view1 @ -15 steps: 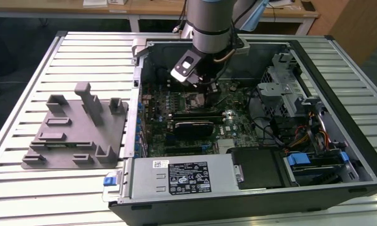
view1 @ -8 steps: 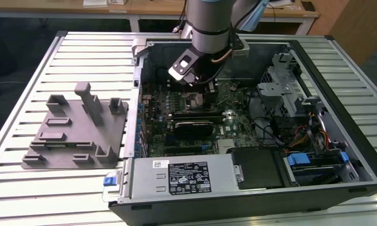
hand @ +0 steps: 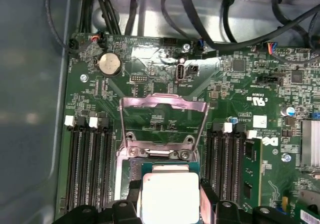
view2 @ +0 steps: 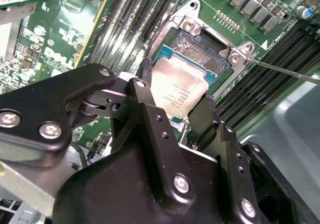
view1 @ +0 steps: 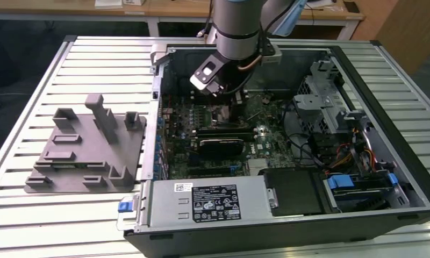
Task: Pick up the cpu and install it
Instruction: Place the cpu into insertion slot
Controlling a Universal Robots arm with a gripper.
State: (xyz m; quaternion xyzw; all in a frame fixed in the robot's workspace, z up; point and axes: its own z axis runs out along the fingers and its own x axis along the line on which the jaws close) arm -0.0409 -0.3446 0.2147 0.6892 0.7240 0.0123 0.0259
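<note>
Gripper (view2: 176, 103), clamped on the cpu (hand: 170, 196) by two opposite edges, holds it just over the open socket (view2: 200, 51), so the install step seems in hand; seating likely calls for squaring it to that socket.

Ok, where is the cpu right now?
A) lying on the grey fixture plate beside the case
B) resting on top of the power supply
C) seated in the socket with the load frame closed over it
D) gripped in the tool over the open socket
D: in both wrist views the cpu is clamped in the tool over the socket, whose load frame is flipped open.
</note>
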